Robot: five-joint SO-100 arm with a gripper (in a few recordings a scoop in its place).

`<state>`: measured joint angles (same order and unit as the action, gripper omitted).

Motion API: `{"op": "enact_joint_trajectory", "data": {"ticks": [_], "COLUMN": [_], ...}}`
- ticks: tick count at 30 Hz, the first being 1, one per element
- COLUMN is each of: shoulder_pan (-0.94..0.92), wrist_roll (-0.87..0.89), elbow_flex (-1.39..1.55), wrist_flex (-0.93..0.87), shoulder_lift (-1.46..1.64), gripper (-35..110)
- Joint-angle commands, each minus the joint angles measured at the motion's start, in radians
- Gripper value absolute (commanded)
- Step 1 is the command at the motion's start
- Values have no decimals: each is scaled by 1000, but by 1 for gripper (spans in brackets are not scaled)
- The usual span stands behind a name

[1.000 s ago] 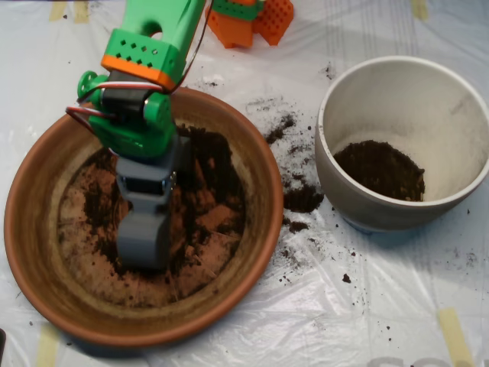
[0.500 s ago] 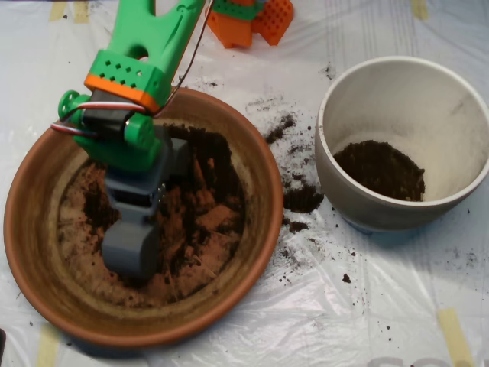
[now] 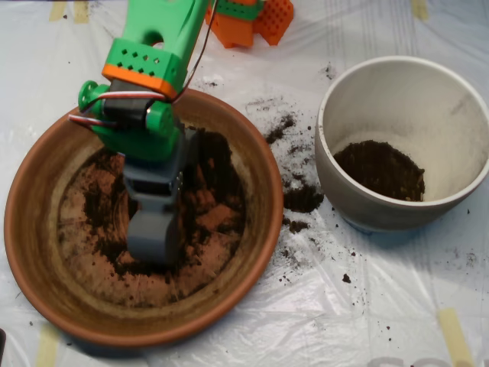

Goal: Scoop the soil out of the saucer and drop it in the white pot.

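Reaching down into the saucer, the grey pincer sits low over the dish floor, its tip among the thin dark soil smeared there; whether its shells are parted or closed, I cannot tell. The saucer lies at the left of the plastic-covered table. To the right, well apart from the dish, stands the white pot with a dark heap inside. Loose crumbs lie between the two. Farther back, orange printed parts rest by the green arm.
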<state>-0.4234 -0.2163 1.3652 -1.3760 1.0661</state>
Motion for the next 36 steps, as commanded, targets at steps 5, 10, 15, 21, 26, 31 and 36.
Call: {"op": "enact_joint_trajectory", "data": {"ticks": [5,10,15,21,26,31,36], "shoulder_pan": [40,20,-8,-20,-2,6,0], "wrist_roll": [-26,-26,-43,-78,-114,-143,-175], "elbow_flex": [187,258,330,449,589,696,752], "wrist_flex": [-2,46,112,209,313,376,391], "shoulder_lift": [138,172,219,324,419,505,551], "gripper": [45,22,22,21,17,10,1]}}
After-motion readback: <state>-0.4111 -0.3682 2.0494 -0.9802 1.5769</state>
